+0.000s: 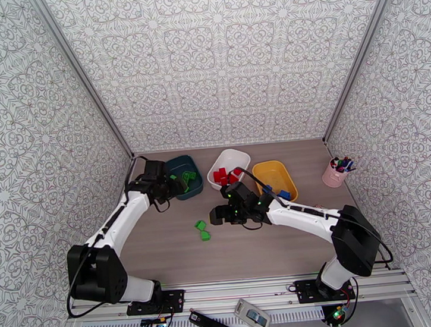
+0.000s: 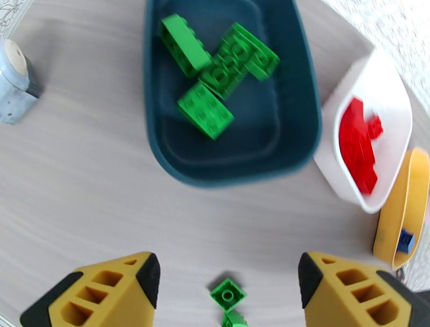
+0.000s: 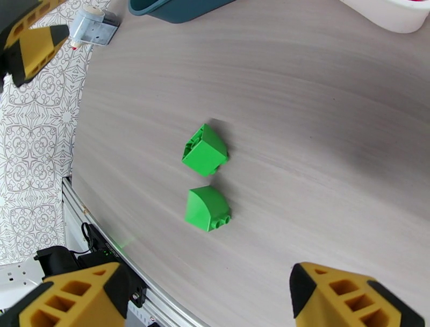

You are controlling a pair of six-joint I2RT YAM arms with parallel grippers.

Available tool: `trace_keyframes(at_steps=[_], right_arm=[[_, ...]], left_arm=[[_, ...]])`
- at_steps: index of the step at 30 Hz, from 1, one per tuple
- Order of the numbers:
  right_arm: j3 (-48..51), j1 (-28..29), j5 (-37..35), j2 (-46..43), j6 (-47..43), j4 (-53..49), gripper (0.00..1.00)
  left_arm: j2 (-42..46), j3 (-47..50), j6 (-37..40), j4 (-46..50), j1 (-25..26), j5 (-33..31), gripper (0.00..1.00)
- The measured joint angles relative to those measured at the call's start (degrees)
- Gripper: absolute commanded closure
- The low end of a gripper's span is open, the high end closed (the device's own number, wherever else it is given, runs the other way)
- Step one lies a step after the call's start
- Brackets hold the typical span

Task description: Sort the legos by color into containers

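Overhead and close downward wrist cameras share two green legos (image 3: 205, 150).

The pale wood-grain tabletop (image 1: 270, 252) carries three shallow plastic tubs along its far side: a dark teal tub (image 1: 179, 159) on the left, a white tub (image 1: 234, 158) in the middle and a yellow tub (image 1: 273, 171) just beside it on the right. A small pink pen cup (image 1: 334, 178) stands near the right wall. Nearer the middle, a green sloped plastic brick (image 3: 205, 149) lies loose just beside a second green sloped brick (image 3: 207, 208), not touching.
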State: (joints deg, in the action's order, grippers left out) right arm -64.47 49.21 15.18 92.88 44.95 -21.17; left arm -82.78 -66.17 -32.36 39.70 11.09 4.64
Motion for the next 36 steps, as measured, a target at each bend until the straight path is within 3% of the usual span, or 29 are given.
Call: trace_keyframes(at_steps=[9, 20, 36], right_arm=[[1.55, -0.07, -1.27, -0.04, 0.0, 0.0, 0.17], [4.5, -0.11, -2.1, -0.59, 0.04, -0.37, 0.17], [7.1, -0.37, -2.78, -3.43, 0.04, -0.39, 0.17]], left_arm=[[0.39, 8.81, -2.56, -0.07, 9.33, -1.92, 0.26], [0.37, 19.06, -12.52, -5.27, 18.62, -0.74, 0.26], [-9.66, 14.97, -15.43, -9.11, 21.35, -1.57, 0.3]])
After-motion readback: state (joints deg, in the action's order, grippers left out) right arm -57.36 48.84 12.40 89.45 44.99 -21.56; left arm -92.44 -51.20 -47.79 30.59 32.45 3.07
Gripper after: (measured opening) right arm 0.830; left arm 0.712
